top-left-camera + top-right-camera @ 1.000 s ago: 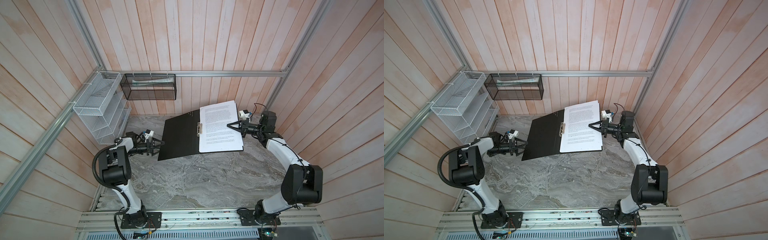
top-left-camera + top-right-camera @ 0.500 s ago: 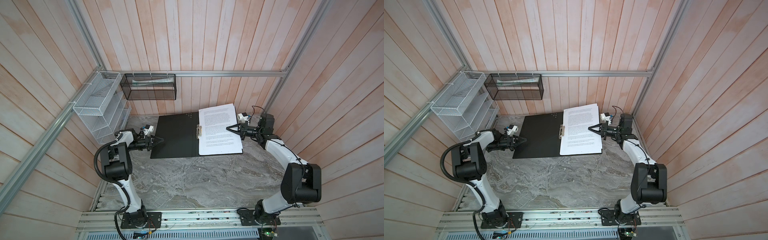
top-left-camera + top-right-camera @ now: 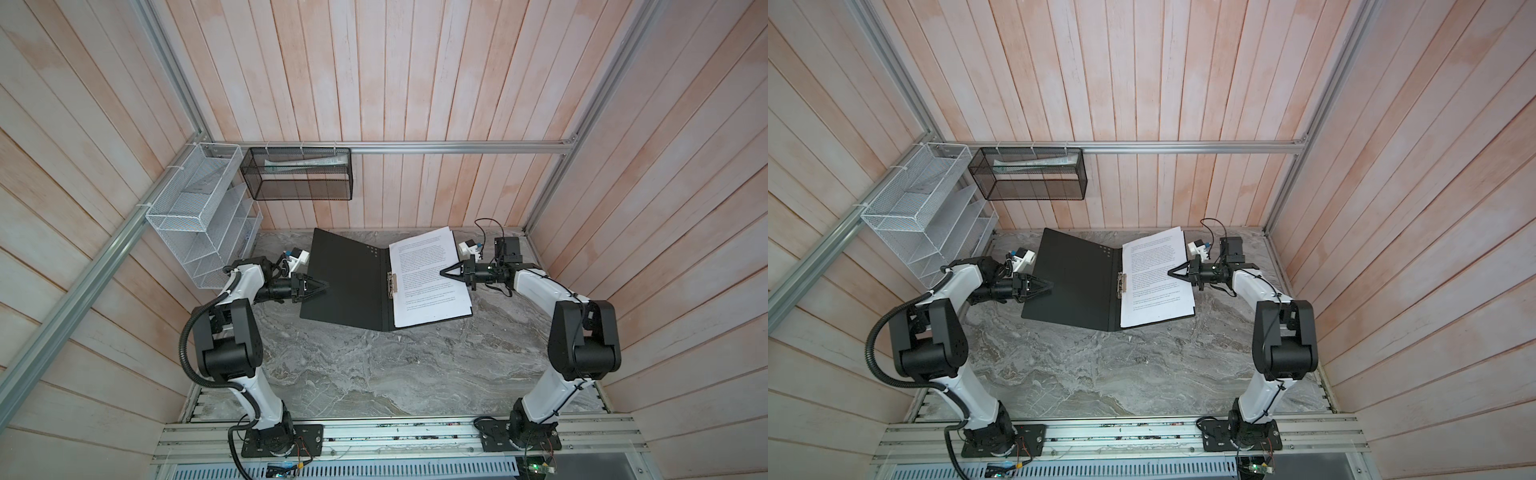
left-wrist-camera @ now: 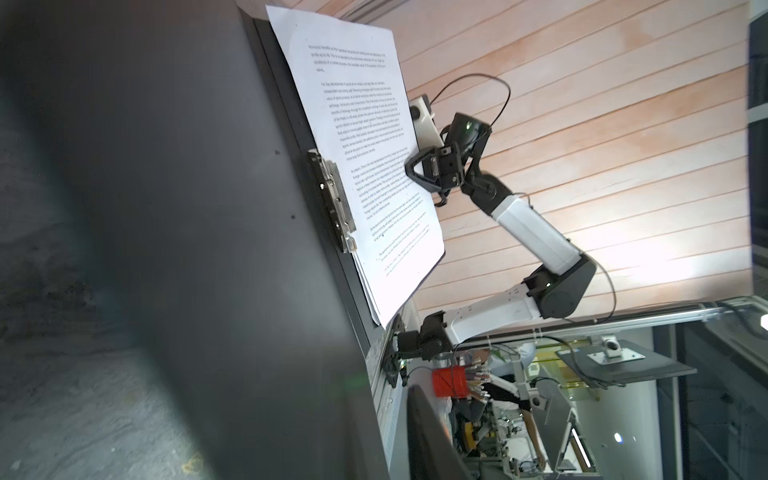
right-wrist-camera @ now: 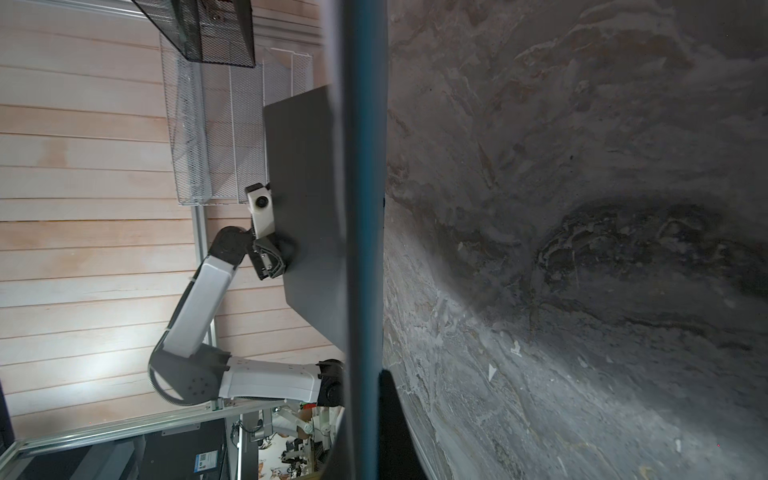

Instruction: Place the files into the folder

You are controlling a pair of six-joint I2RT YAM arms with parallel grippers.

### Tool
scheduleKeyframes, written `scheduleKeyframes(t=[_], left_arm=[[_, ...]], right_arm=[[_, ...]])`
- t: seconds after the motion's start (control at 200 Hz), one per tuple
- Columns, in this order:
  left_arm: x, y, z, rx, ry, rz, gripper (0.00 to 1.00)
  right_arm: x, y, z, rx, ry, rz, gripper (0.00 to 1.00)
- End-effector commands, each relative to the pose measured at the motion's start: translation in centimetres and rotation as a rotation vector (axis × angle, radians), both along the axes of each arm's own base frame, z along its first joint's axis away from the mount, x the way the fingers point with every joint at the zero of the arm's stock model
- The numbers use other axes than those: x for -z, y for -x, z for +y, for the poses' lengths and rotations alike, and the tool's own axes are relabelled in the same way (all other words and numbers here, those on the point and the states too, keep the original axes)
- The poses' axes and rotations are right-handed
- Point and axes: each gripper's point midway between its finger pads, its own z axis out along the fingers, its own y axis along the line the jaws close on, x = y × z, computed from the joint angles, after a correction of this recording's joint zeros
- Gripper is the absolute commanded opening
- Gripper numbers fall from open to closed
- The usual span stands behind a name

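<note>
The folder [image 3: 349,282] [image 3: 1075,282] is open, black inside up, both covers raised in a shallow V above the table. The files [image 3: 424,282] [image 3: 1154,278], white printed sheets, lie on its right cover beside the spine clip [image 3: 390,284]. My left gripper [image 3: 326,285] [image 3: 1050,285] is shut on the left cover's outer edge. In the left wrist view that cover [image 4: 187,208] fills the near side, with one finger [image 4: 428,436] beside it. My right gripper [image 3: 442,273] [image 3: 1170,273] is shut on the right cover and the files. The cover's blue edge [image 5: 365,208] runs between its jaws.
A white wire rack [image 3: 199,216] hangs on the left wall, next to a black mesh basket [image 3: 299,174] holding papers on the back wall. The grey marble table [image 3: 374,365] stretches in front of the folder. Wooden walls close in on three sides.
My left gripper has closed on the left cover's edge and raised it. The folder has gone from sloping down to the left to a shallow V. The right gripper keeps its grip.
</note>
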Motion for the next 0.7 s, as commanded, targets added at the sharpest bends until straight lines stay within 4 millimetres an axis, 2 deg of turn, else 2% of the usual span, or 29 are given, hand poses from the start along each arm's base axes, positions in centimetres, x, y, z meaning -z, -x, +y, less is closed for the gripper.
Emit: scheduleKeyframes(t=[0.0,0.1,0.305,0.445,0.695], left_arm=[[-1.0,-0.8,-1.0,-0.013,-0.128,-0.129,0.24],[-1.6,-0.4,-2.4,0.014,-0.171,-0.166,0.21],[-0.9,-0.2,-4.5,0.063,-0.254,-0.164,0.21],[-1.1,-0.5,-4.8,0.061,-0.278,-0.167,0.21],[-1.6,-0.5,-5.3,0.076,-0.293,-0.155,0.3]], right_arm=[[2.1,0.5,1.1,-0.038,0.071,0.005,0.02],[3.9,0.4,2.1,-0.044,0.107,0.026,0.02],[6.8,0.6,4.4,-0.072,0.162,0.047,0.04],[8.6,1.1,5.9,-0.099,0.189,0.062,0.05],[10.7,2.5,7.7,-0.113,0.211,0.085,0.08]])
